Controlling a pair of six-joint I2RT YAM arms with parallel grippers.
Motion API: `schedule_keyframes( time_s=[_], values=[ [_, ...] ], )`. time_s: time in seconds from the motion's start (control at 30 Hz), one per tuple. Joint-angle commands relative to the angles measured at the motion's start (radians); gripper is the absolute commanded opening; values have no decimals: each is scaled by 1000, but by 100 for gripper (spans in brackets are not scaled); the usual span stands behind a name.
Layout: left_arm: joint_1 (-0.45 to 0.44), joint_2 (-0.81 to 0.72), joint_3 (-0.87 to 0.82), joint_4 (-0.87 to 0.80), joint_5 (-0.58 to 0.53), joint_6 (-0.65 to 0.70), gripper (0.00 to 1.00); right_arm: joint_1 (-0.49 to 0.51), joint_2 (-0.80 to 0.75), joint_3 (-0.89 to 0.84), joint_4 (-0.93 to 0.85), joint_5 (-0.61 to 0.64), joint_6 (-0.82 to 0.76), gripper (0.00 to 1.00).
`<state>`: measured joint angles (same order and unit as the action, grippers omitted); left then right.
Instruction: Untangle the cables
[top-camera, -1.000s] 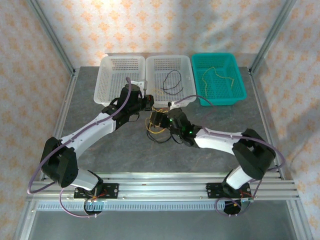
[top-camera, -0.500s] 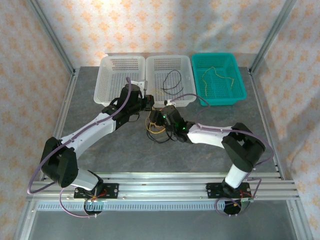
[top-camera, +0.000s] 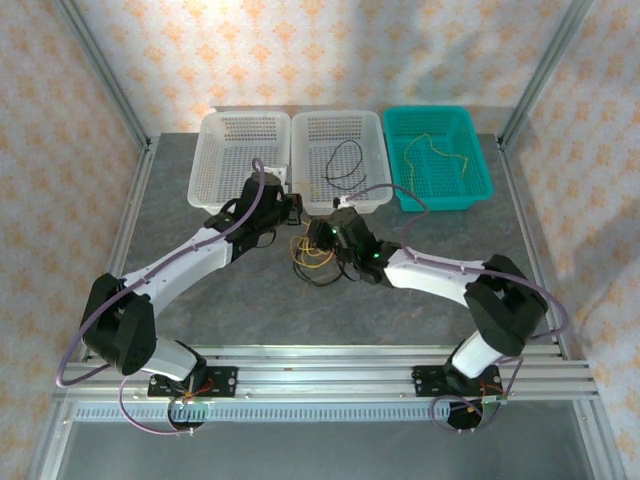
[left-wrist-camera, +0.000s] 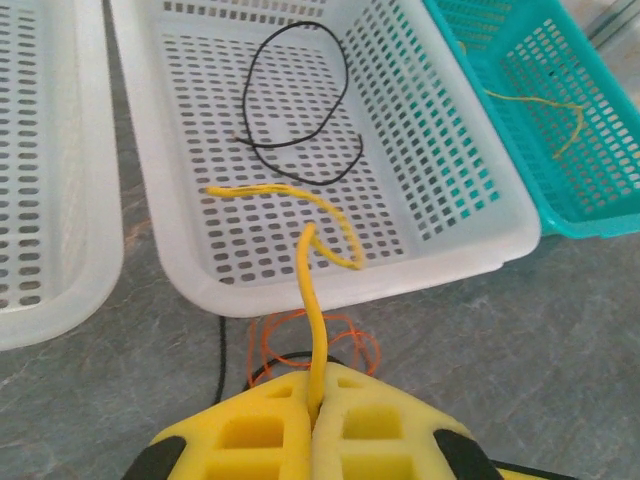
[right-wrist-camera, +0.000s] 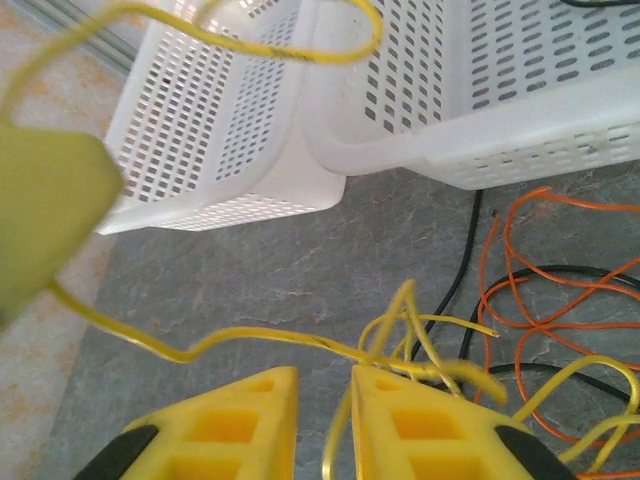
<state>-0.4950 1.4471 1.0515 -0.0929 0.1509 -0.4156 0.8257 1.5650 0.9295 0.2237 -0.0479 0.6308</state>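
Several thin cables (top-camera: 313, 257), likely light and springy, are lying tangled on the surface (top-camera: 250, 300) beside the white basket (left-wrist-camera: 350, 290). Left pincer (left-wrist-camera: 313, 395) is pinching a yellow cable (left-wrist-camera: 309, 300). Right pincer (right-wrist-camera: 325, 385), pads barely apart, is straddling yellow strands (right-wrist-camera: 415, 365), grip unclear. Best grasped near the knot.

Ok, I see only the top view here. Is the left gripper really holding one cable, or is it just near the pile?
Observer: It holds one. In the left wrist view the left gripper is shut on the yellow cable.
Operator: Where does this cable go from the pads?
Observer: It rises over the near rim of the middle basket, and its end hangs in the air above the basket.
Operator: And the right gripper, is it closed?
Observer: No. In the right wrist view the right gripper has its pads a little apart, with yellow strands bunched at the tips.
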Motion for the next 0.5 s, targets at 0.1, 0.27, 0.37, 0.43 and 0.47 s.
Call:
schedule_keyframes(
  time_s=[0.1,0.27,0.37,0.43,0.47],
  values=[
    [5,-8,-21,-20,-76,29,0,-21,-123,-9,-89,23,-18,17],
    [6,-10,-11,-24,-81,35,0,-40,-174,-49,-89,-7,-27,19],
    [6,0,6,-28,-64,31,0,-27,-148,-49,-71,-59,-44,26],
    [4,2,10,-33,-63,29,0,-2,-122,-43,-66,-43,-56,31],
    [6,1,10,-32,-63,28,0,6,-111,-40,-67,-36,-58,33]
  ],
)
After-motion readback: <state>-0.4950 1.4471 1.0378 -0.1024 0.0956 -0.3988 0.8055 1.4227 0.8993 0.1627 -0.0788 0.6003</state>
